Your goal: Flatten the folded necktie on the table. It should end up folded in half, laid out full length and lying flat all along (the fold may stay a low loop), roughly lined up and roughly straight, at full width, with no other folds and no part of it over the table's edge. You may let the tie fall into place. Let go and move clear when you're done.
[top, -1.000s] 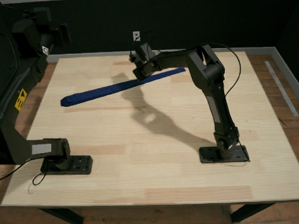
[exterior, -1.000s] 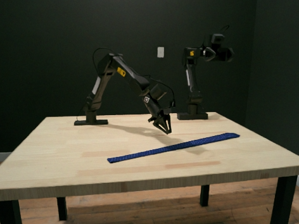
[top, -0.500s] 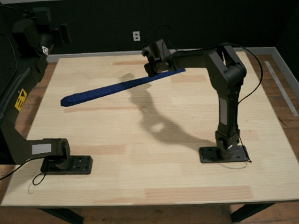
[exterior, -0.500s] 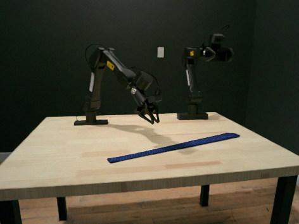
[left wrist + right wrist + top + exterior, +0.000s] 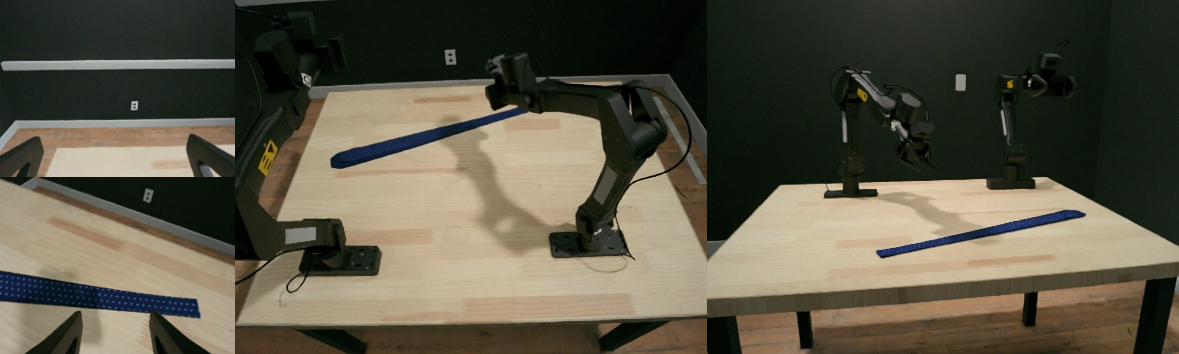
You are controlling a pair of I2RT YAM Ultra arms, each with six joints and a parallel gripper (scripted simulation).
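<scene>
The blue dotted necktie (image 5: pixel 420 139) (image 5: pixel 1007 226) (image 5: pixel 59 292) lies on the table as one long, roughly straight strip, running diagonally. At its wide end, left in the top view, two layers show with their ends roughly lined up. The other end looks square and flat in the right wrist view; the right arm partly hides it in the top view. No crosswise fold or bunching shows. My right gripper (image 5: pixel 925 167) (image 5: pixel 116 317) is open and empty, raised above the table, clear of the tie. My left gripper (image 5: pixel 114 142) is wide open and empty, high up and away from the tie.
The wooden table (image 5: pixel 515 200) (image 5: pixel 807 270) carries both arm bases, the left one (image 5: pixel 367 261) and the right one (image 5: pixel 562 245), on the side away from the tie. The whole tie lies inside the table's edges. The right arm casts a shadow across its middle.
</scene>
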